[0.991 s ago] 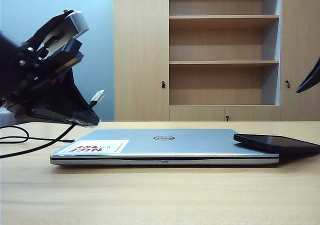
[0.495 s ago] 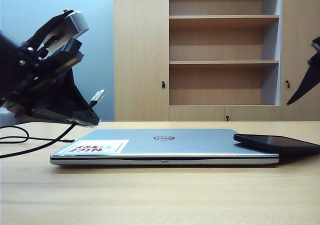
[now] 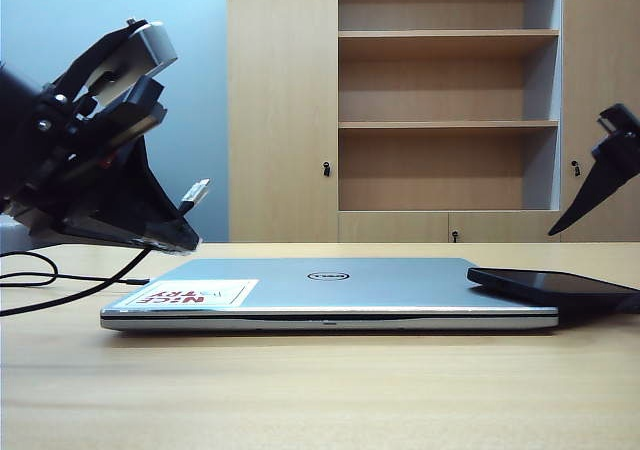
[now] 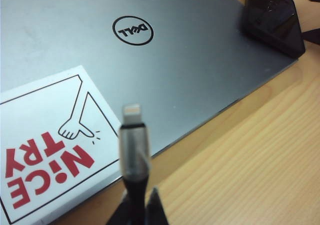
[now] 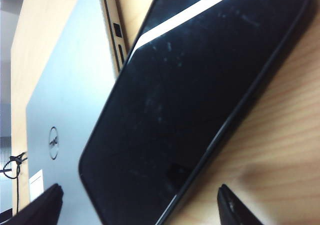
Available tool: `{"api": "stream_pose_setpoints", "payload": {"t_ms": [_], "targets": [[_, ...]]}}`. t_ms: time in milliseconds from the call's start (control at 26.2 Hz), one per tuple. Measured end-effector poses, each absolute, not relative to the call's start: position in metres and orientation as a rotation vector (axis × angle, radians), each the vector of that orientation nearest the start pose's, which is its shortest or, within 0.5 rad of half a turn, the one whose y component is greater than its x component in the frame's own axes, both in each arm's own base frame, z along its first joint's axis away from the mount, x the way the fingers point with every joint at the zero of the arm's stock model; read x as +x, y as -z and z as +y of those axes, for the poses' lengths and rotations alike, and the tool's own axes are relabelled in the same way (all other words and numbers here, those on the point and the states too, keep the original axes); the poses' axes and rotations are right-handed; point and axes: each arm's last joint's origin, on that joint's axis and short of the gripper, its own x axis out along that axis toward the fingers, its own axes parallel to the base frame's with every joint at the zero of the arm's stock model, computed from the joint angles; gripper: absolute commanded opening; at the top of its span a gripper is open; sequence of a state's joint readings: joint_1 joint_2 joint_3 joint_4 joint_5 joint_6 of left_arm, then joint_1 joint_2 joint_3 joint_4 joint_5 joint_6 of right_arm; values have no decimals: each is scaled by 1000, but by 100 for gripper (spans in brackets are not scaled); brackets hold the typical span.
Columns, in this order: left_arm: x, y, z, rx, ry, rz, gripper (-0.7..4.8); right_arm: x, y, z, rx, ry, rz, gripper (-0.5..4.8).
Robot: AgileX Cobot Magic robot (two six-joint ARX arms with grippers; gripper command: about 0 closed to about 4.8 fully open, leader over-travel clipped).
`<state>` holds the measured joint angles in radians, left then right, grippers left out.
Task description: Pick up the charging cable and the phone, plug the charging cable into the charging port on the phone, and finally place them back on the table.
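The left wrist view shows the silver plug of the charging cable (image 4: 134, 145) standing out from the left gripper (image 4: 136, 205), whose fingers are pinched together on the black cord just behind it; the exterior view shows that gripper (image 3: 170, 232) raised above the left end of the closed laptop (image 3: 330, 288), with the cord trailing down to the bench (image 3: 320, 390). The right wrist view shows the right gripper (image 5: 140, 205) spread wide, one fingertip over the laptop lid and the other over bare wood, with the phone (image 5: 200, 85) lying between them. The phone (image 3: 553, 286) rests tilted, one end on the laptop's right edge and the other toward the bench. From outside, one finger of the right gripper (image 3: 590, 195) hangs above and behind it, the other low at its near side.
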<state>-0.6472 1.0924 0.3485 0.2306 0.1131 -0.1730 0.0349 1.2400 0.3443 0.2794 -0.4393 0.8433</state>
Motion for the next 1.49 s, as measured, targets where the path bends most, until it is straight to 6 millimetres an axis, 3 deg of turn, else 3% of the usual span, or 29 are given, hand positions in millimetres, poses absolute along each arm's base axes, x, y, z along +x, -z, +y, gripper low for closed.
{"api": "stream_pose_setpoints", "payload": {"t_ms": [495, 572, 762, 1486], "targets": [[160, -169, -125, -22, 696, 569, -6, 233, -137, 21, 936, -190, 802, 416], [160, -169, -125, -22, 696, 569, -6, 235, -134, 21, 939, -208, 801, 390], [160, -169, -125, -22, 696, 569, -6, 241, -128, 22, 941, -238, 785, 386], [160, -169, -125, -22, 696, 569, -6, 246, -128, 21, 1007, -138, 720, 386]]}}
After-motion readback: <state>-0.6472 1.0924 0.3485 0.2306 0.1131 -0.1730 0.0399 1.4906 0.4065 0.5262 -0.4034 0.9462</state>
